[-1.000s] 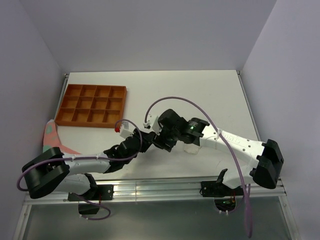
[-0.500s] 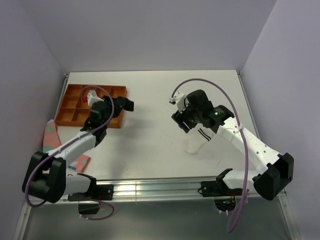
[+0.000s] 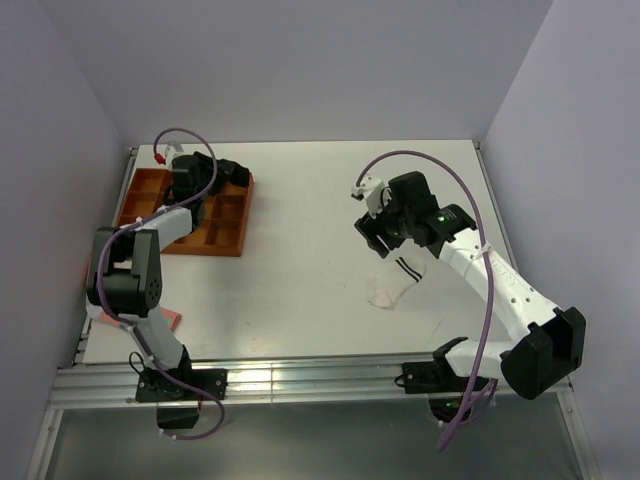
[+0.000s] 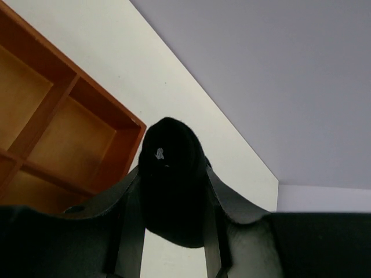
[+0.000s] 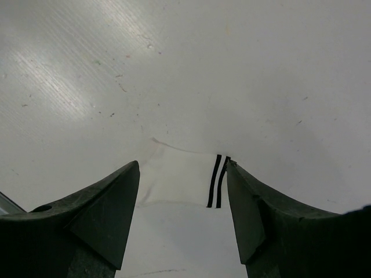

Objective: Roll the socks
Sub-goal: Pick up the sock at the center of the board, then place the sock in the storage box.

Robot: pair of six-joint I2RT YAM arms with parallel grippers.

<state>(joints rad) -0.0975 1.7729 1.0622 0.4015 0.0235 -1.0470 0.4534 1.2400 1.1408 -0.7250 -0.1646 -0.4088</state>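
Observation:
A rolled-up black sock (image 4: 170, 147) sits between the fingers of my left gripper (image 4: 172, 176), which is shut on it. That gripper (image 3: 236, 172) hovers over the far right corner of the orange compartment tray (image 3: 226, 237). The white sock (image 3: 391, 284), with two black cuff stripes, lies flat on the table right of centre. My right gripper (image 3: 377, 238) hangs open just above it. In the right wrist view the white sock (image 5: 177, 180) shows between the spread jaws of the right gripper (image 5: 182, 166), untouched.
The orange tray (image 4: 69, 130) has several open compartments and stands at the back left. A pink fabric piece (image 3: 168, 320) peeks out by the left arm's base. Grey walls close in the table on three sides.
My left arm swung from the table's middle to the tray at the back left, carrying the black sock. My right arm drew back to the right, uncovering the white sock.

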